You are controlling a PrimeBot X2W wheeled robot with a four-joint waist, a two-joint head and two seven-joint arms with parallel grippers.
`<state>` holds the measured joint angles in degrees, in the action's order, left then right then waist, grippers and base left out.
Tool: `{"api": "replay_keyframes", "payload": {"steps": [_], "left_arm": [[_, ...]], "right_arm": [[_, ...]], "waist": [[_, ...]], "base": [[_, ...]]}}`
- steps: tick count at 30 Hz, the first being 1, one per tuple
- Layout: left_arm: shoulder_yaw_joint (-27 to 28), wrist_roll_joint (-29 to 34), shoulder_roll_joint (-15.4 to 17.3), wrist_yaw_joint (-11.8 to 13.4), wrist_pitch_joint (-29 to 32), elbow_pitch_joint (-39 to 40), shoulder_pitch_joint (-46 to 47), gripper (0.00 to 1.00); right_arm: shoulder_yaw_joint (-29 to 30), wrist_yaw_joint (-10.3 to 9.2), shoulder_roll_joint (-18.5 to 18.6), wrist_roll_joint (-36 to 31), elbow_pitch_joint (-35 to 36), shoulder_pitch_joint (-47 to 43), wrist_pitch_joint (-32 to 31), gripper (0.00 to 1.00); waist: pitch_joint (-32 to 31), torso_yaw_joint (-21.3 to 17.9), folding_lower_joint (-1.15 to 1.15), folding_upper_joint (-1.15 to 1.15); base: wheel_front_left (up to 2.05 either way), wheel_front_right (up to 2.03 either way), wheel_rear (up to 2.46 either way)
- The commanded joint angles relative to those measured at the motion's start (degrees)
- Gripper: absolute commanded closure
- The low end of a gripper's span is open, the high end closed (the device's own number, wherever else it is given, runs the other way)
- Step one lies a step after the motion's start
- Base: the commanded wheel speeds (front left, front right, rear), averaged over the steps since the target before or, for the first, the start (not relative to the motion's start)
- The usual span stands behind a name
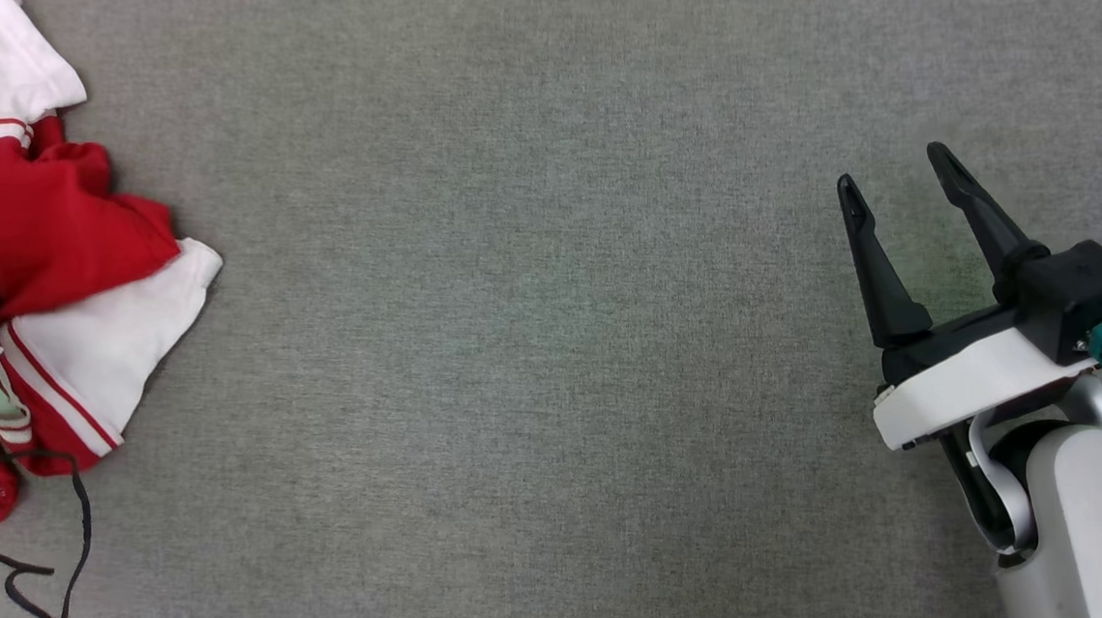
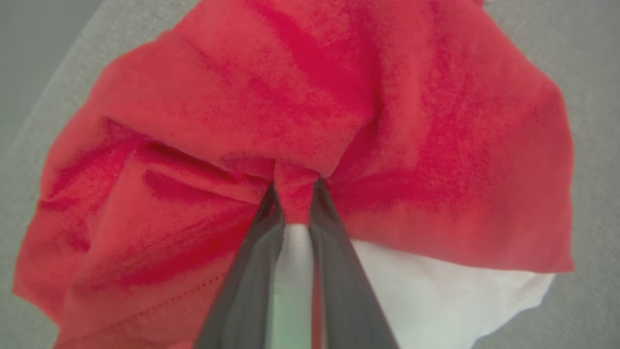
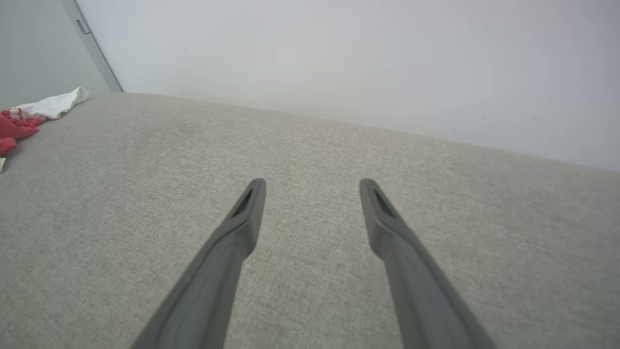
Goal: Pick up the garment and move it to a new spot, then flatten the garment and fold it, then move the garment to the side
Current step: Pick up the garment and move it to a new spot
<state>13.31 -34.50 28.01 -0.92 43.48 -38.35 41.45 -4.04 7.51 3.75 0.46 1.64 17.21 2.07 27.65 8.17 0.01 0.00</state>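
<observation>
Far left of the head frame: the garment [image 1: 41,228] crumpled on the grey cloth surface [image 1: 534,349], red body, white sleeves. Centre of the left wrist frame: left gripper [image 2: 295,186] pinched tight on a red fold, white cloth beneath, likely a sleeve. Lower right of the head frame: right gripper [image 1: 893,169] spread wide, holding nothing

Garment [image 1: 31,229] partly beyond the left edge
</observation>
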Motion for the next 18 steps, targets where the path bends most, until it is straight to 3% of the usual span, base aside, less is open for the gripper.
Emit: {"api": "replay_keyframes", "payload": {"steps": [1, 12, 18], "left_arm": [[0.0, 0.5, 0.0, 0.2, -1.6, 0.7, 0.0, 1.0], [-4.8, 10.3, 3.5, -0.5, -22.4, 5.5, 4.9, 1.0], [-8.3, 13.9, 3.9, -1.9, -29.4, 5.5, 8.1, 1.0]], "right_arm": [[0.2, -0.04, 0.2, 0.1, -0.3, 0.3, 0.4, 0.0], [2.2, -0.04, -0.7, 1.3, -2.8, -3.7, 2.1, 0.0], [2.3, -0.04, -0.9, 2.1, -3.1, -5.4, 2.4, 0.0]], "waist": [[-0.9, 0.3, -0.01, 0.0], [-11.2, 1.0, -0.01, 0.0], [-15.4, -0.5, -0.01, 0.0]], "base": [[0.0, 0.0, 0.0], [0.0, 0.0, 0.0], [0.0, 0.0, 0.0]]}}
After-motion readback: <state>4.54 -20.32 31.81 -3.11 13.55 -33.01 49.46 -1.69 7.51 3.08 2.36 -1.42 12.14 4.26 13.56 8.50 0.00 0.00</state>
